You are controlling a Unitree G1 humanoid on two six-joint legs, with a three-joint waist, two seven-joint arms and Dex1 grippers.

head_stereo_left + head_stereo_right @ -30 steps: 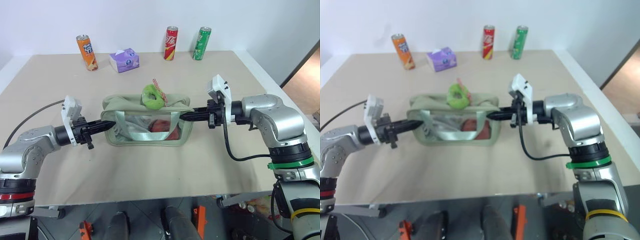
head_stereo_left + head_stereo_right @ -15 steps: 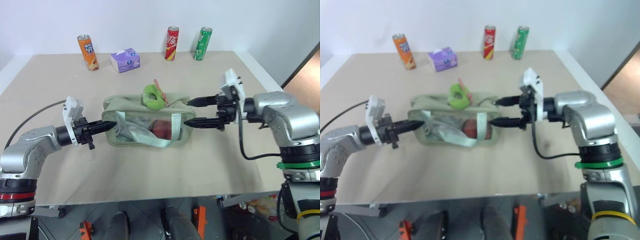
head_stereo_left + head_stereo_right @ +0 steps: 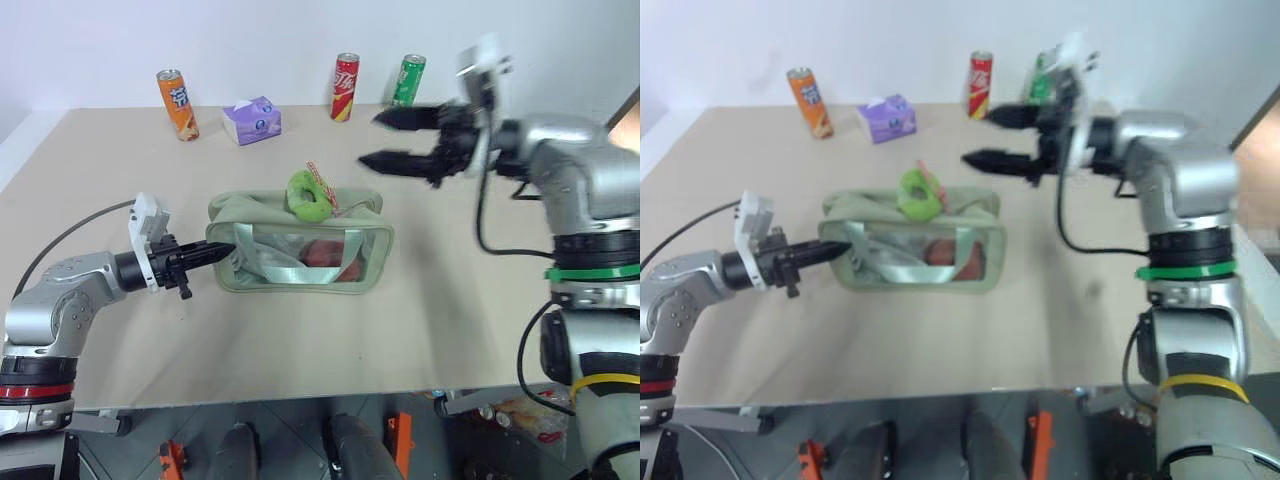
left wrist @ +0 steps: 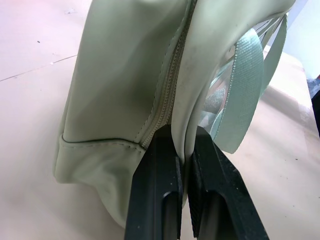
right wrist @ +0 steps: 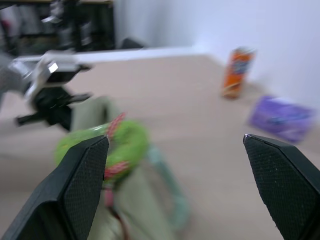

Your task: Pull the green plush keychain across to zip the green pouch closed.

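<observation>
Left claw [image 3: 222, 254] clamped on the left end of the green pouch [image 3: 300, 256] at mid-desk [image 3: 450, 310], probably to brace it against the coming zip pull, with the green plush keychain [image 3: 308, 194] lying on the pouch's top toward the far edge. Right claw [image 3: 385, 139] spread wide and empty above the desk's far right part, well apart from the keychain. Against 1 second ago: then pressed together at the pouch's right end, now let go, opened and lifted clear.

On the table there are three tall metal drink cans: one orange [image 3: 175, 103], one red [image 3: 345, 86], one green [image 3: 405, 80]. There is one small purple tissue pack [image 3: 251, 120], one boxy sage-green fabric pouch [image 3: 300, 256] and one lime-green plush ring keychain [image 3: 308, 195].
</observation>
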